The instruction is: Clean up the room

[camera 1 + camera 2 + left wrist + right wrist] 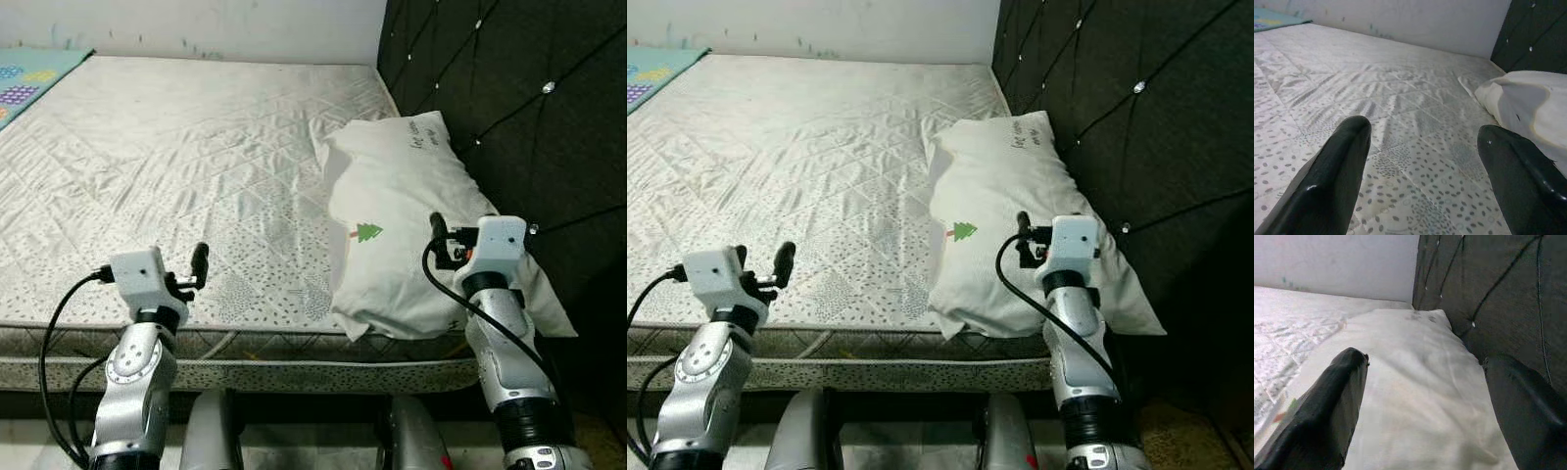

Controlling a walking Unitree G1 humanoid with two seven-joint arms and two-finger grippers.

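Hovering my open right gripper [1420, 406] over the soft white tree-printed pillow [411, 225], left gripper [1422, 176] open too, I'd pinch its light, floppy six-o'clock edge.

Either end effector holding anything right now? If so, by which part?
Nothing is held. The left end effector is open over the bare mattress. The right end effector is open above the white pillow, not gripping it.

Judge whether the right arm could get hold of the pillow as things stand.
Probably yes. The right pincer hangs open just above the near end of the pillow, with nothing between them; the headboard stands close beside it.
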